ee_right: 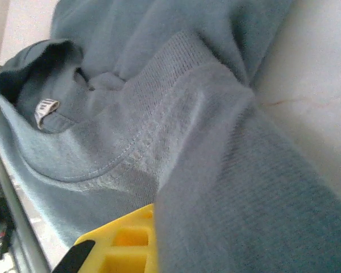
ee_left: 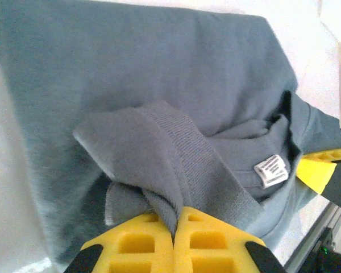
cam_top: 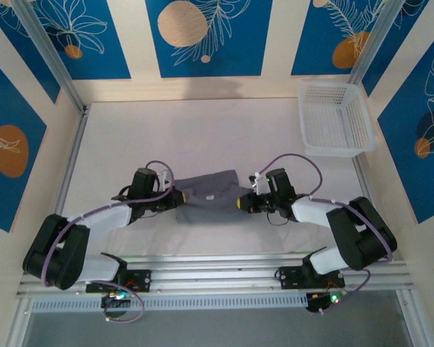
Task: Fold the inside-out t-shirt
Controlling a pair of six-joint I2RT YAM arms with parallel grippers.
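Left jaws, right jaws each clamped on t-shirt (cam_top: 206, 196) side edge. Lift evenly, keep cloth taut, lay square.

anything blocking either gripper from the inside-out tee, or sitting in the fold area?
Nothing visible. The left gripper and right gripper are each shut on the t-shirt, at opposite ends. The white basket sits at the far right of the table, apart from the cloth.
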